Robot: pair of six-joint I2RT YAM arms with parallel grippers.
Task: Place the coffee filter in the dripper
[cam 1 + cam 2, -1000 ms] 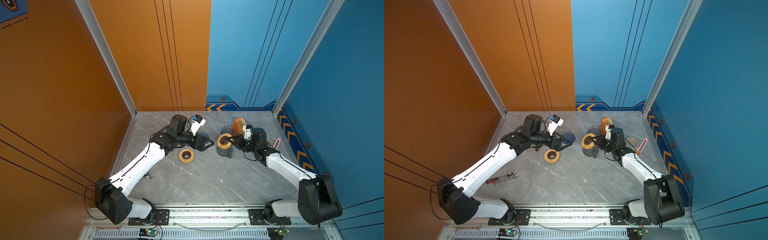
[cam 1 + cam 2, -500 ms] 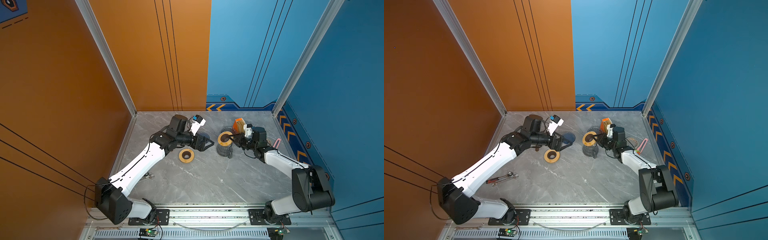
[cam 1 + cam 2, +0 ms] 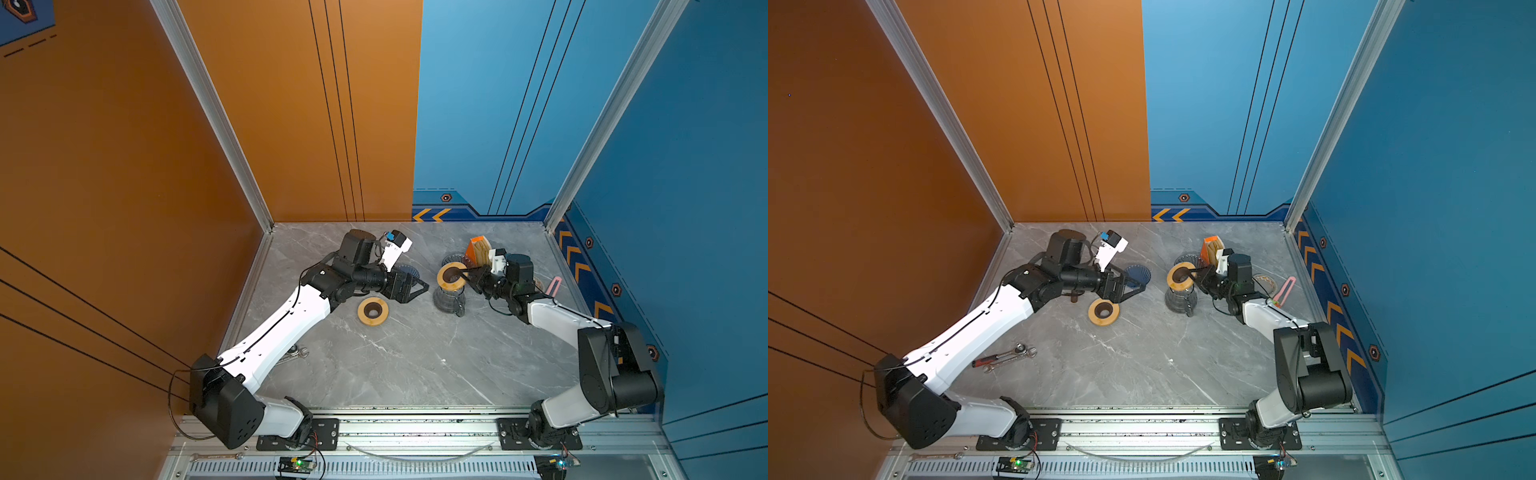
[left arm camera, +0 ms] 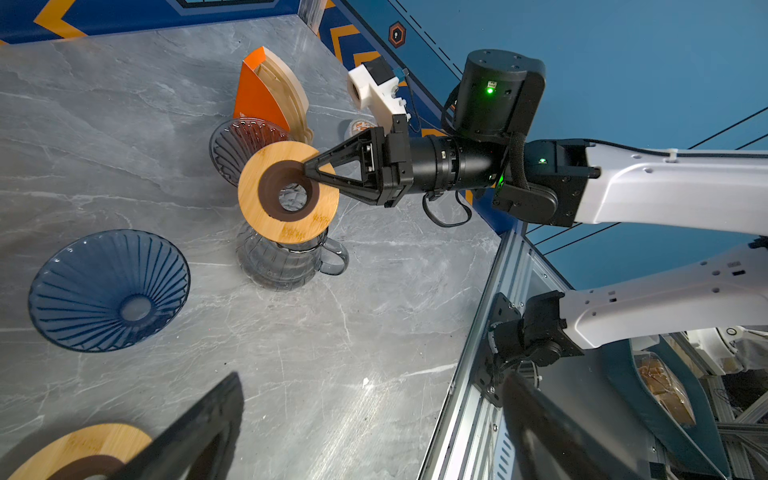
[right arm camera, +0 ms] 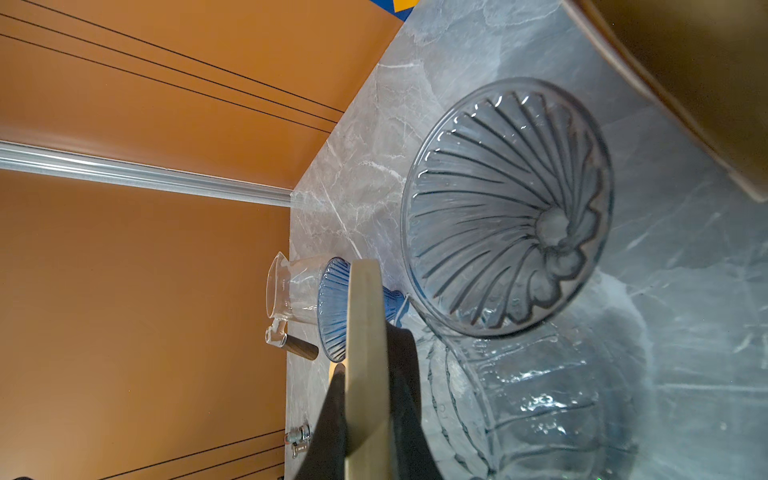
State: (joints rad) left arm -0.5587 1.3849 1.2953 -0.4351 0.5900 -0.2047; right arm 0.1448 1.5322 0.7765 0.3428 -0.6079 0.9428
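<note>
Ring (image 4: 254, 201) rim pinched by R claw (image 4: 309, 172), over carafe (image 4: 282, 266).

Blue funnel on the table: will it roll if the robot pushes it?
Blue funnel would probably slide, not roll, since it's a cone standing upright, wide mouth up. It looks glassy, so likely stiff, slippery and breakable.

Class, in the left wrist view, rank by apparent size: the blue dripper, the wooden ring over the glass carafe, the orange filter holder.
1. blue dripper, though it is nearest the camera.
2. wooden ring.
3. orange filter holder, only slightly smaller than the ring.
</note>
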